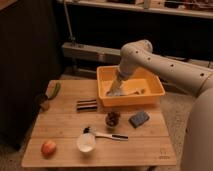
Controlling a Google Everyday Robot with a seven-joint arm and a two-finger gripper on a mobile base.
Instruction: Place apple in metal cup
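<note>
The apple (48,148) is seen lying on the wooden table (145,145) at its front left corner, touching nothing. The metal cup (42,103) is found at the table's left edge, well apart from the apple; it is dim, and its contents cannot be made out. A green vegetable (54,90) is laid just beside it, toward the back.

A white cup (86,142) is set to the right of the apple, and nothing can be seen in it. A utensil with a pale handle (106,134) is laid just beside that cup. Behind it a clear glass (113,119) with dark contents is placed, with a blue sponge (139,119) near on its right and a dark striped block (87,104) on its left.

At the back an orange bin (140,100) is placed; pale items (134,92) are held in it. The gripper (114,91) is held above the bin at its left side, far from the apple. Whether it is spread or pressed together cannot be told.

One apple, one bin and three drinking vessels are counted.
</note>
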